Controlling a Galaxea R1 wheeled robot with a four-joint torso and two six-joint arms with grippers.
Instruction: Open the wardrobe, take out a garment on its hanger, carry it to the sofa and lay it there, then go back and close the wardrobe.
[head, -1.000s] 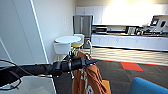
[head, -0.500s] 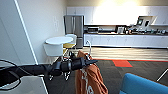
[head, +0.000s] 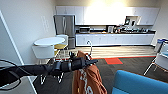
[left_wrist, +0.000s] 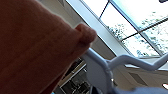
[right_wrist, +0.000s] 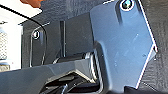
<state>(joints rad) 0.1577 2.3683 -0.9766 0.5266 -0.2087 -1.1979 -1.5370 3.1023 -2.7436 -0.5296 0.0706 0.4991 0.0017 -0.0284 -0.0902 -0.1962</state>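
My left arm reaches in from the left, and the left gripper (head: 86, 61) is shut on the pale hanger (head: 89, 47) just under its hook. The rust-orange garment (head: 87, 78) with a white print hangs from it, down below the picture's lower edge. In the left wrist view the orange cloth (left_wrist: 32, 45) sits close against the white hanger (left_wrist: 105, 68). A corner of the bright blue sofa (head: 140, 83) shows low at the right, just beside the hanging garment.
A round white table (head: 49, 41) with white chairs (head: 45, 52) stands ahead on the left by the wall. A steel fridge (head: 65, 28) and a long kitchen counter (head: 115, 38) line the far wall. Another white chair (head: 161, 60) stands at the right edge. Dark carpet with a red patch (head: 113, 60) lies between.
The whole view has swung to the right, so the fridge and table sit further left in the picture. The blue sofa now fills more of the picture. The left gripper still holds the hanger.
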